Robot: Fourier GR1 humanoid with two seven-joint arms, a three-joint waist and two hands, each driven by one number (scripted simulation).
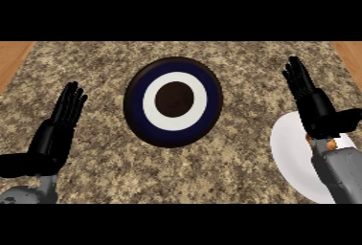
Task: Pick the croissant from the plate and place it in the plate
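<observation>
Looking down at the speckled bench (92, 182), we see our right hand (311, 103) hovering above the white plate (291, 153) at the right edge, fingers straight and close together, holding nothing. Only a sliver of orange-brown shows beside the wrist — that looks like the croissant (309, 138), mostly hidden under our forearm. Our left hand (60, 124) rests open at the left, fingers up, well apart from everything. The dark plate with blue and white rings (173, 101) sits at the centre, nothing on it — that is where we judge the croissant must go. To do this well, we should lower onto the pastry and curl round it before lifting.
</observation>
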